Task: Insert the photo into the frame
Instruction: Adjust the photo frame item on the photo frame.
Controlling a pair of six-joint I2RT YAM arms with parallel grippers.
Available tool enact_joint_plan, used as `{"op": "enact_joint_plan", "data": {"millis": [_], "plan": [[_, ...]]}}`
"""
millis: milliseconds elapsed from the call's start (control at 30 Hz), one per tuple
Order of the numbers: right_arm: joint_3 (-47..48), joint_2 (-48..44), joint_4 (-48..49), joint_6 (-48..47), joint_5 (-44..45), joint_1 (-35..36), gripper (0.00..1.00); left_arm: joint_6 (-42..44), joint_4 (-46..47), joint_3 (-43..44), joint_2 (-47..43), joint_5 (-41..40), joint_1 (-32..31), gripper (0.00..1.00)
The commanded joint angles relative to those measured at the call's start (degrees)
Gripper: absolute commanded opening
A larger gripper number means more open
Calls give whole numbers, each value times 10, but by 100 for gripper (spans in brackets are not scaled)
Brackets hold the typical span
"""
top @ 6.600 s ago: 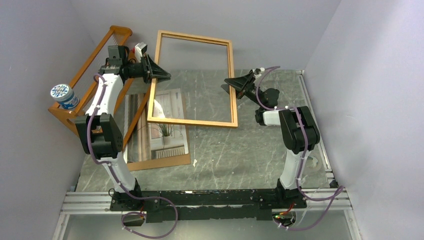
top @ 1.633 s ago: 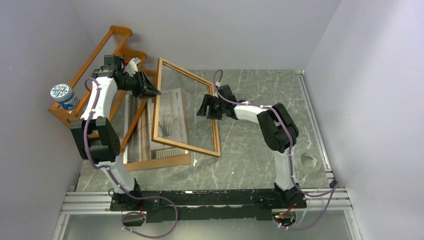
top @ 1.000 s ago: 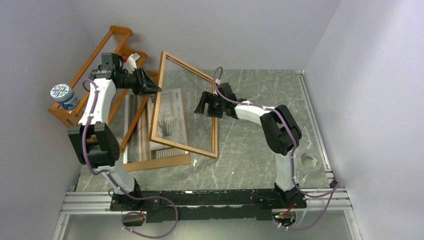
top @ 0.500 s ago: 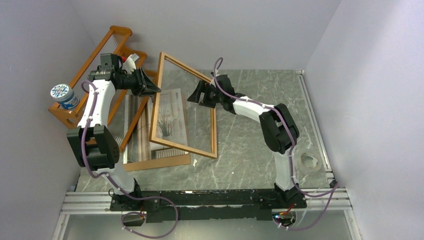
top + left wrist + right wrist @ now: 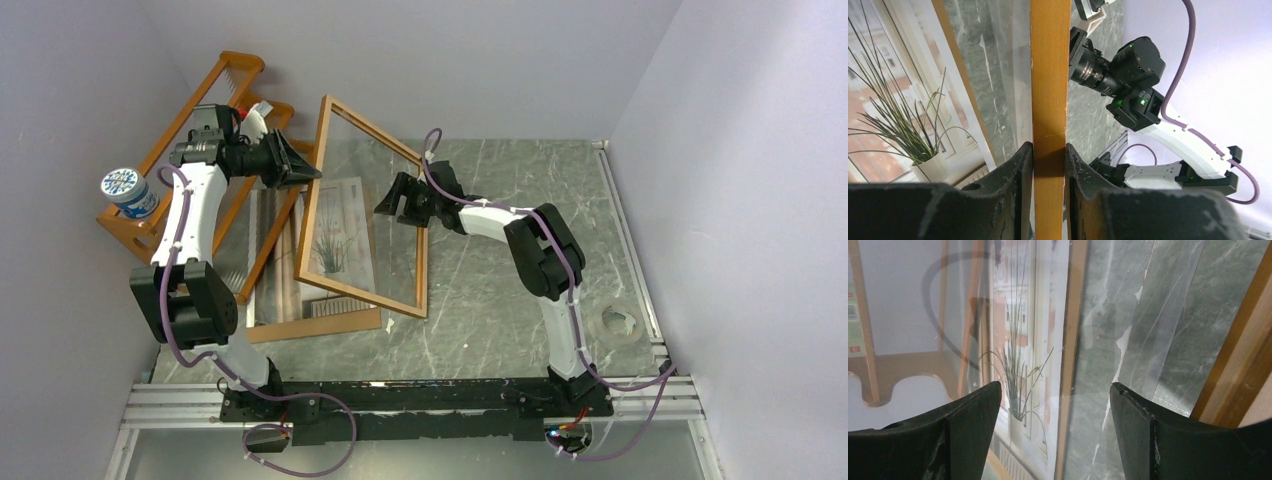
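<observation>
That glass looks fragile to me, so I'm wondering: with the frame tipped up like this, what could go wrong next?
1. Only the left gripper clamps the frame, and it grips just one thin rail. The tilted frame might swing or slip out.
2. The right gripper is open right by the pane, so a push could strain it.
3. The photo lies loose below. A misaligned frame may land askew or shift it.
</observation>
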Motion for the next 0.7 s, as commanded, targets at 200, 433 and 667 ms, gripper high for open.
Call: {"op": "enact_joint_plan", "data": {"millis": [200, 433, 667], "plan": [[10, -27, -39, -32, 51, 4, 83, -167, 148, -31, -35, 162, 22, 3], [9, -9, -46, -36, 61, 22, 78, -159, 135, -27, -36, 163, 23, 3], [1, -2, -63, -73, 103, 32, 65, -126, 127, -28, -53, 156, 23, 3]]}}
